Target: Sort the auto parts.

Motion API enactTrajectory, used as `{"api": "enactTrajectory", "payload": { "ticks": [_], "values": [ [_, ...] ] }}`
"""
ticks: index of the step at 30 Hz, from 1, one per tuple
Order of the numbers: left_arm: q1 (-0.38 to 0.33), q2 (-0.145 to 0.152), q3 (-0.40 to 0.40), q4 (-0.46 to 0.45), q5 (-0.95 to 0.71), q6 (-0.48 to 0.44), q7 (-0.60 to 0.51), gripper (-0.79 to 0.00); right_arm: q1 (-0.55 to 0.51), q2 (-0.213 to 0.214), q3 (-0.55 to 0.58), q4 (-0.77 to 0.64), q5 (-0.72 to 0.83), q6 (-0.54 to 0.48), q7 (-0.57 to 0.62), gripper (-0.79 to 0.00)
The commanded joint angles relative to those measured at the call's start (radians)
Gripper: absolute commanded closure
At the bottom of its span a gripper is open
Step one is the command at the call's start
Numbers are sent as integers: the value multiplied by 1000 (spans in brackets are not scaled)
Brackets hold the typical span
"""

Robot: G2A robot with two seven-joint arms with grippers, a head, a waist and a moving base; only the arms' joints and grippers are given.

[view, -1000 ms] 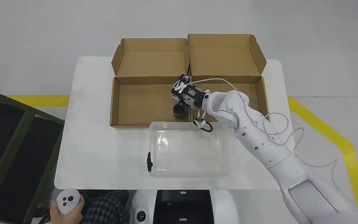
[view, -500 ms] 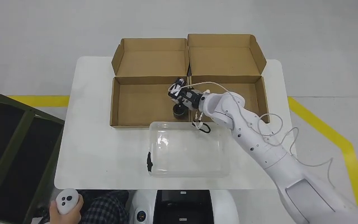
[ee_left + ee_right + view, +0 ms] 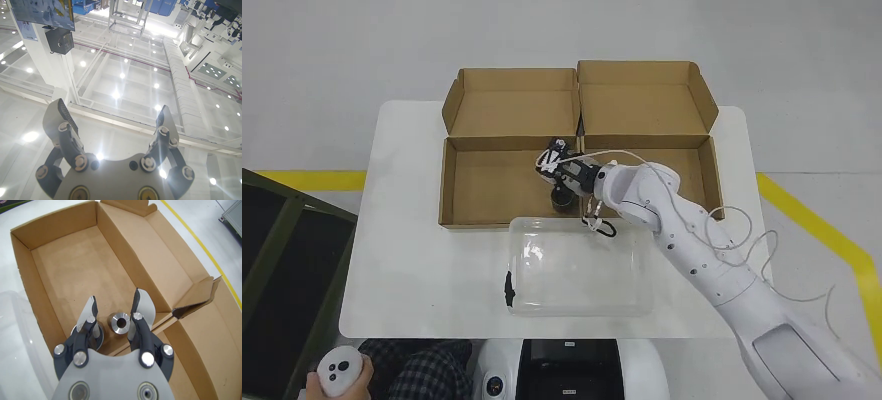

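Observation:
My right gripper [image 3: 115,299] is open and hangs inside the left cardboard box [image 3: 75,266], near its right end. Just below and between its fingers a short shiny metal sleeve [image 3: 119,324] with a centre hole stands on the box floor, untouched. A second, darker round part [image 3: 101,332] sits beside it, mostly hidden behind one finger. From above, the right gripper [image 3: 552,160] is over the left box [image 3: 447,185], with the dark round part [image 3: 562,197] next to it. My left gripper [image 3: 112,111] is open, holds nothing and points up at the ceiling.
A second cardboard box [image 3: 712,175] adjoins the first on the right, both with lids folded back. A clear plastic bin [image 3: 582,300] stands in front of the boxes, with a small black part [image 3: 509,287] at its left wall.
The right gripper has shifted a little to the left over the left box. The parts on the box floor have stayed put.

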Motion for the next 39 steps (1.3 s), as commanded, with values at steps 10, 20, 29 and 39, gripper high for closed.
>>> {"api": "enactTrajectory", "payload": {
  "ticks": [10,20,29,39],
  "values": [
    [0,0,0,0,0,0,0,-785,-191,57,151,-347,-23,-95,29,-385],
    [0,0,0,0,0,0,0,-785,-458,113,357,-541,-57,-162,-79,-628],
    [0,0,0,0,0,0,0,-785,-649,149,562,-560,-115,-185,-252,-785],
    [0,0,0,0,0,0,0,-785,-800,169,760,-515,-102,-166,-492,-785]
  ]
}}
